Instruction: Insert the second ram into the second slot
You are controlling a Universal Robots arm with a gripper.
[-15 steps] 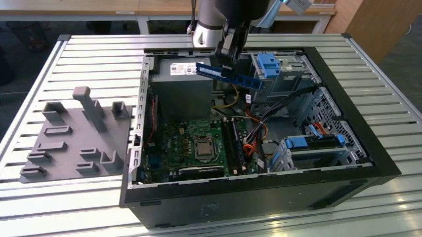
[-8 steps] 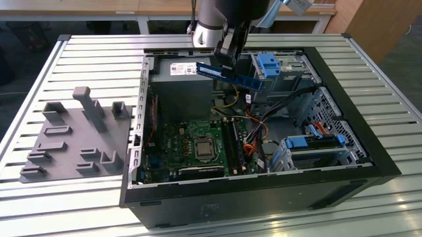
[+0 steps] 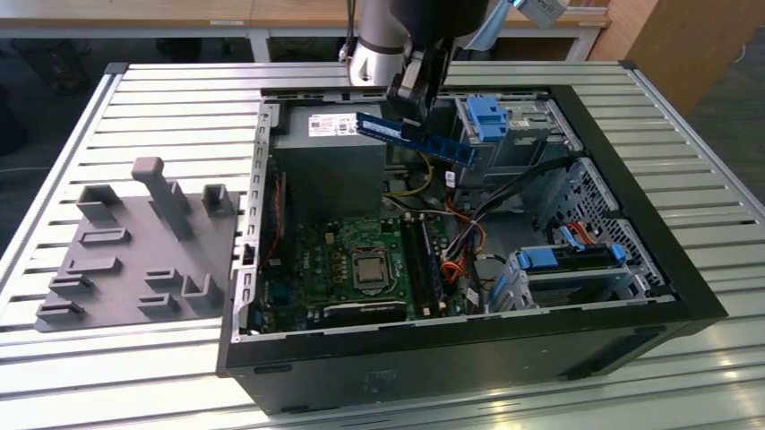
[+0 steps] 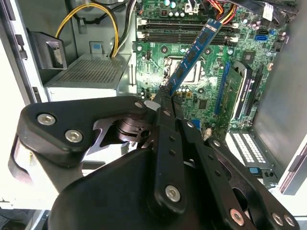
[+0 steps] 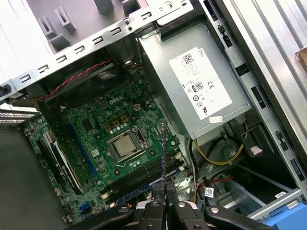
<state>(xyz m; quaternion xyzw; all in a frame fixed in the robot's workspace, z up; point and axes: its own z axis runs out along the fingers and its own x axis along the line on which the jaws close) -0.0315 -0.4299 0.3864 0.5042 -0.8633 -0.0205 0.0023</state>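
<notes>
- Hanging over the open computer case [image 3: 478,345], the gripper [image 3: 407,115] has its fingers [image 4: 169,112] closed tight near the middle of the second ram [image 3: 421,140].
- In the exterior view the dark-blue stick is up in the air at about the level of the case's top edge, above the gap between the grey power supply [image 3: 329,152] and the light-blue drive-bay clip [image 3: 485,116]. It is tilted, one end sloping down toward the exterior view's right.
- In the second wrist view the second ram [image 4: 192,55] juts out from the gripper [image 4: 163,98] on a slant, its flat side and small dark chips showing, with the green motherboard [image 4: 206,91] well below it.
- In the first wrist view the second ram [image 5: 163,158] shows edge-on as a thin line rising from the gripper [image 5: 163,199], over the board near the processor socket [image 5: 125,147].
- The stick is well apart from the long dark memory slots [image 3: 421,260], which lie beside the processor socket on the motherboard.
- The case lies on its side on a slatted metal table [image 3: 669,134], with a grey fixture plate [image 3: 132,242] just beside it on the exterior view's left.
</notes>
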